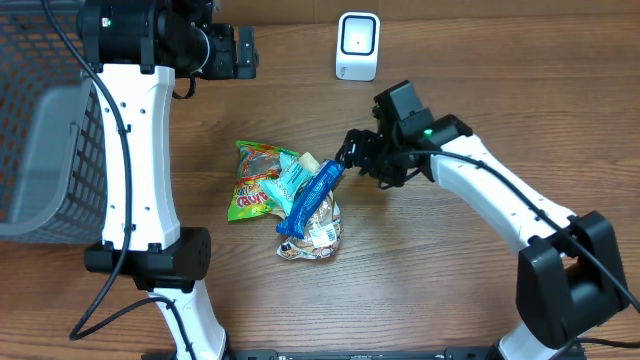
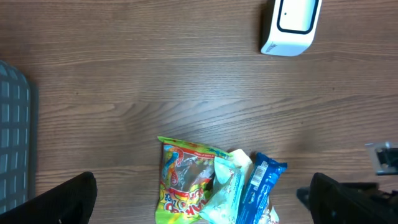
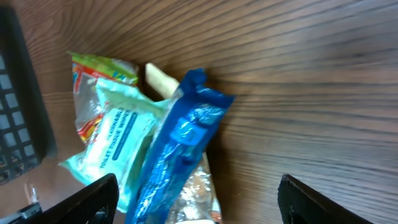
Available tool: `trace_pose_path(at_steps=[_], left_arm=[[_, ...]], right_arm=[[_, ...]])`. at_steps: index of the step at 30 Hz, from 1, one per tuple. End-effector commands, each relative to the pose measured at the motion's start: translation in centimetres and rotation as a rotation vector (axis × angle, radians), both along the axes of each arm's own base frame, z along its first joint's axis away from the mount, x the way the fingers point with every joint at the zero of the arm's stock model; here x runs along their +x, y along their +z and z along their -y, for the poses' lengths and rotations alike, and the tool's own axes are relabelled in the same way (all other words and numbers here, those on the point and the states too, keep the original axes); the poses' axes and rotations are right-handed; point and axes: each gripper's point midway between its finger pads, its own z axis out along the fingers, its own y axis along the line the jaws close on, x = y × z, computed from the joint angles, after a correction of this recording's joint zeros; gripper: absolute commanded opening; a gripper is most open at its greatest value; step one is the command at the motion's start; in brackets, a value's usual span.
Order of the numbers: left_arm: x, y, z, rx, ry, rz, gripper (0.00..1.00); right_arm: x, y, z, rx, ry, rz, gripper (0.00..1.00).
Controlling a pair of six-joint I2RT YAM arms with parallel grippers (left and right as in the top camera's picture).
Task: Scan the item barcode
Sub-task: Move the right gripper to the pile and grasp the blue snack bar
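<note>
A pile of snack items lies mid-table: a long blue packet (image 1: 312, 195) on top, a teal tissue pack (image 1: 288, 178), a green-yellow candy bag (image 1: 255, 185) and a clear bag (image 1: 318, 232) with a white label. My right gripper (image 1: 349, 156) hangs at the blue packet's upper end. In the right wrist view its jaws stand open either side of the blue packet (image 3: 180, 143), with my right gripper (image 3: 199, 202) not touching it. My left gripper (image 1: 247, 52) is open at the back, high over the wood, looking down on the pile. The white scanner (image 1: 358, 45) stands at the back.
A grey mesh basket (image 1: 50, 150) fills the left side of the table. The left wrist view shows the scanner (image 2: 292, 25) at top right and the basket's edge (image 2: 12, 143) at left. Bare wood lies between the pile and the scanner.
</note>
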Motion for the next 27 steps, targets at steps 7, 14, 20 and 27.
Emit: trace_pose_path(at_steps=[7, 14, 20, 27], left_arm=[[0.2, 0.2, 0.4, -0.035, 0.000, 0.007, 1.00], [0.2, 0.2, 0.4, -0.034, 0.001, 0.007, 1.00], [0.2, 0.2, 0.4, -0.034, 0.001, 0.007, 1.00], [0.2, 0.2, 0.4, -0.034, 0.001, 0.007, 1.00]], right_arm=[[-1.1, -0.5, -3.4, -0.009, 0.011, 0.021, 0.79], [-2.3, -3.8, -4.6, -0.054, 0.046, -0.032, 0.72], [-2.7, -6.1, -5.2, -0.065, 0.063, -0.073, 0.60], [-2.3, -5.8, -4.9, -0.049, 0.061, -0.079, 0.24]])
